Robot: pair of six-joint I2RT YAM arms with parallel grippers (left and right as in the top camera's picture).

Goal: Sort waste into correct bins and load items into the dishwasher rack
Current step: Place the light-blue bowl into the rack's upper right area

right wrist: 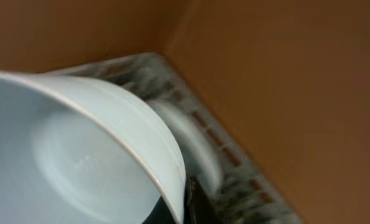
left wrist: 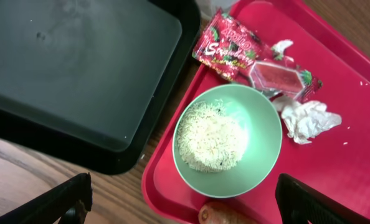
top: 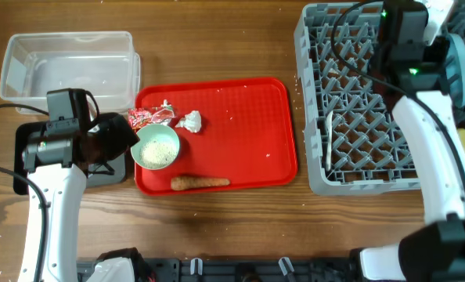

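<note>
On wooden counter (top: 217, 235). Left fingers (left wrist: 63, 202) wide, above and left of green bowl (left wrist: 260, 130); risk of spilling rice (left wrist: 210, 137) onto tray (left wrist: 334, 168). Right fingers (right wrist: 194, 202) pinching blue bowl (right wrist: 79, 162) by rim at rack (top: 358, 182) corner; may slip.

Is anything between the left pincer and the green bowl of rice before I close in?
Nothing visible does. The open left pincer hangs above and to the left of the green bowl. The wrapper and paper ball lie beyond the bowl, the carrot stick beside it, and the black tray off to one side.
</note>
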